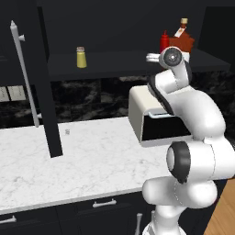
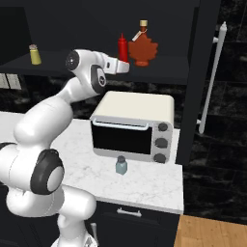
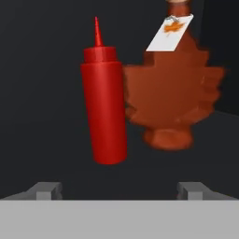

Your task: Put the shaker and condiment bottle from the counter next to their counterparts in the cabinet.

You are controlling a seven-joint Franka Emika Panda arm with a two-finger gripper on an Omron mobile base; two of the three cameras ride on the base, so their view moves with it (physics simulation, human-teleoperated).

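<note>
The red condiment bottle (image 3: 103, 102) stands upright on the cabinet shelf (image 1: 114, 62), close beside the squat brown bottle (image 3: 172, 93) with the white label. My gripper (image 3: 119, 190) is open just in front of the red bottle, fingertips wide apart and holding nothing. From the base, the gripper (image 2: 124, 65) reaches to the shelf edge by the condiment bottle (image 2: 123, 48) and the brown bottle (image 2: 142, 48). The pale blue-grey shaker (image 2: 121, 165) stands on the counter (image 2: 144, 185) in front of the toaster oven. The yellow shaker (image 1: 81, 57) sits further left on the shelf.
A cream toaster oven (image 2: 132, 125) stands on the counter under the shelf. The open cabinet door with its silver bar handle (image 1: 25, 78) hangs over the counter at the left. Another bar handle (image 2: 212, 77) is on the right. Wooden floor (image 2: 212, 231) shows at the lower right.
</note>
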